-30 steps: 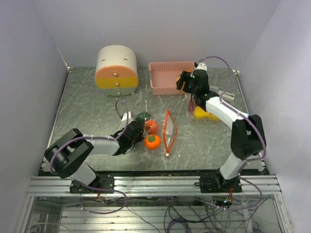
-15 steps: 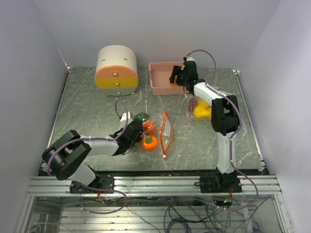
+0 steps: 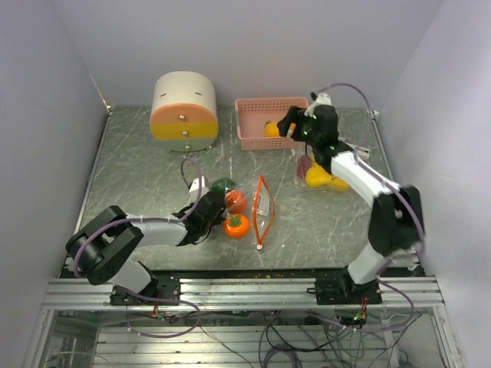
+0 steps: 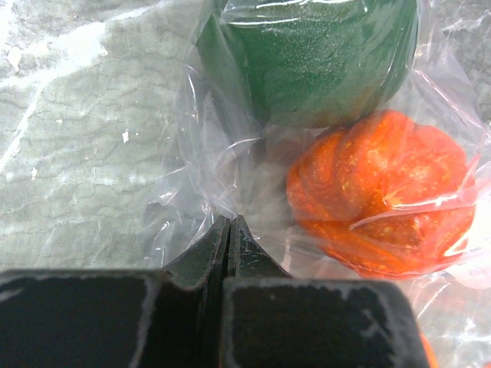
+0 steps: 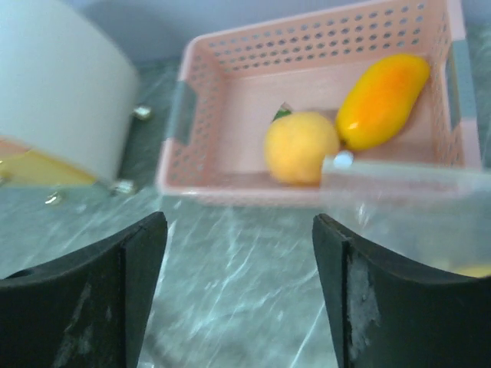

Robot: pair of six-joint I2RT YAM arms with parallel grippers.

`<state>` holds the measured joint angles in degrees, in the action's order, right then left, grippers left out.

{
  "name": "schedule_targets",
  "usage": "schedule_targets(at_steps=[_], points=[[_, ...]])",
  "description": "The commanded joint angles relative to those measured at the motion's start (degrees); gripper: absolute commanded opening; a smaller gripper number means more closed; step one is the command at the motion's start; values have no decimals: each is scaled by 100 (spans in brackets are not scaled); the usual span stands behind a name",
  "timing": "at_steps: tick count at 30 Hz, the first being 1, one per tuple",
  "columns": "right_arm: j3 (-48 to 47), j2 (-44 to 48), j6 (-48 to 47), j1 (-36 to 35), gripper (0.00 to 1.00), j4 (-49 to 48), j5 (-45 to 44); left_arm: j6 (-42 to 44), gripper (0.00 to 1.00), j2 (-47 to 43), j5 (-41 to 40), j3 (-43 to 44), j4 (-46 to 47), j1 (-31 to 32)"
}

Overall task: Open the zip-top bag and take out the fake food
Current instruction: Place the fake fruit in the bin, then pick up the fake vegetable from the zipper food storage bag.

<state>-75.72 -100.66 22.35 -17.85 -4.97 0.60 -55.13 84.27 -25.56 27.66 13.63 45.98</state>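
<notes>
The clear zip-top bag (image 3: 257,205) with an orange zip strip lies mid-table. Inside it are fake food pieces: a green one (image 4: 322,61), a red-orange ribbed one (image 4: 383,199) and an orange one (image 3: 238,225). My left gripper (image 3: 210,212) is shut, pinching the bag's plastic at its left side (image 4: 229,224). My right gripper (image 3: 290,126) is open and empty, just in front of the pink basket (image 5: 230,188). A round yellow fruit (image 5: 301,146) and an orange oblong fruit (image 5: 382,100) lie in the basket.
The round cream, orange and yellow drawer box (image 3: 184,111) stands at the back left. A second clear bag with yellow pieces (image 3: 321,176) lies under my right forearm, right of the basket (image 3: 244,123). Side walls close in the table.
My right gripper swung over the basket, opened wider and drew back to the right; an orange-yellow fruit now shows in the basket. The left gripper has stayed pinched on the bag.
</notes>
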Motion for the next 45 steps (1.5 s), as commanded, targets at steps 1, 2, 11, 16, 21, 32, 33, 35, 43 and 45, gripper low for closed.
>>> schedule_targets(at_steps=[1,2,11,16,21,32,33,35,43,45], points=[[1960,1551,464,-216,66,-1229,237,-140,7,-185,-196,-126,-191,-1],[2364,1972,576,-296,61,-1315,336,-159,7,-226,-198,-137,-210,-1],[4212,4586,814,-1321,58,-165,692,-310,7,-351,-351,-354,-70,-1],[4519,5234,997,-1872,55,608,885,-323,7,-233,-409,-305,-103,-1],[4974,5202,1126,-2058,51,174,1033,-352,7,-225,-350,-280,-85,6],[5139,3395,1294,-2420,28,-1146,989,-457,7,-342,-363,-392,-122,84],[5146,3300,1298,-2425,28,-1248,970,-470,7,-329,-362,-402,-104,101],[5099,3074,1288,-2425,26,-1354,883,-481,7,-295,-369,-403,-88,150],[4857,2249,1362,-2540,32,-1951,1013,-534,7,-138,-464,-298,-103,400],[4839,2052,1413,-2578,44,-2067,1062,-554,7,-71,-488,-291,-104,444]])
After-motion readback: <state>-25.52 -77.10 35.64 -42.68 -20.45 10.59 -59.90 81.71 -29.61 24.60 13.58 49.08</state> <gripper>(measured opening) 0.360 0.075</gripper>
